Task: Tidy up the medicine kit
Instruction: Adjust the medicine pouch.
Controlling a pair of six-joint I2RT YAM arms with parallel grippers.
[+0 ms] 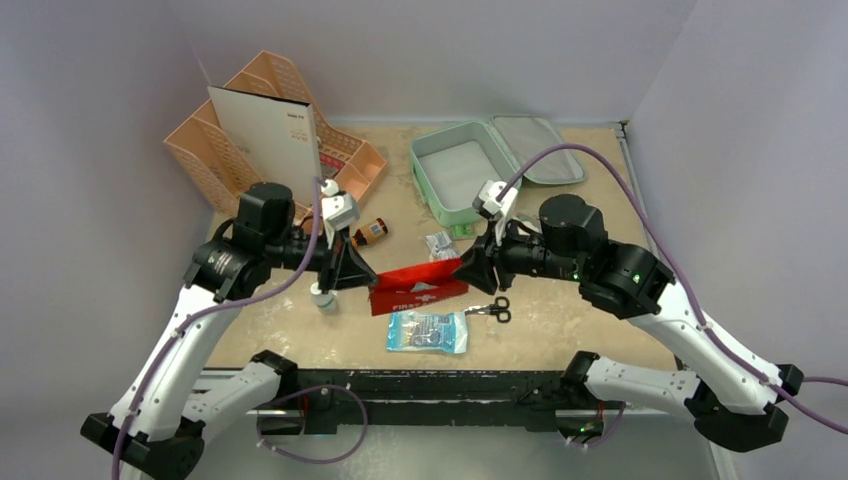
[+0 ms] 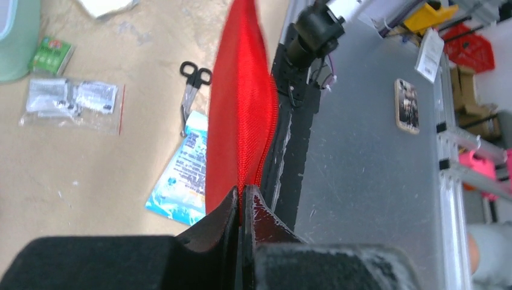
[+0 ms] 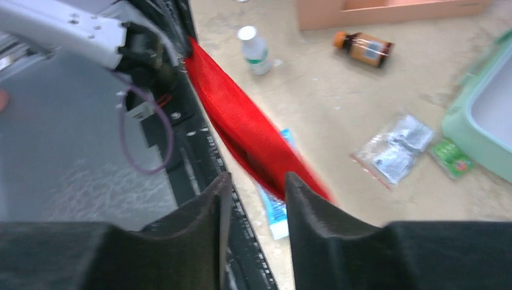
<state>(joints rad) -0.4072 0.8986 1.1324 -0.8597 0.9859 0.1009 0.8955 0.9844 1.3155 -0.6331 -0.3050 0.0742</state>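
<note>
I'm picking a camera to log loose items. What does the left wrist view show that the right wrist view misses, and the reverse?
Only left wrist: the scissors, and the left fingers shut on the red pouch. Only right wrist: the white bottle, brown bottle and peach organizer. Both: the red pouch, blue packet, clear bag and green case.

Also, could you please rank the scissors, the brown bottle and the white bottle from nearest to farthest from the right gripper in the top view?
From the right gripper:
1. Scissors, just beside it, toward the near edge.
2. Brown bottle, farther left, toward the back.
3. White bottle, farthest left, beyond the red pouch.
</note>
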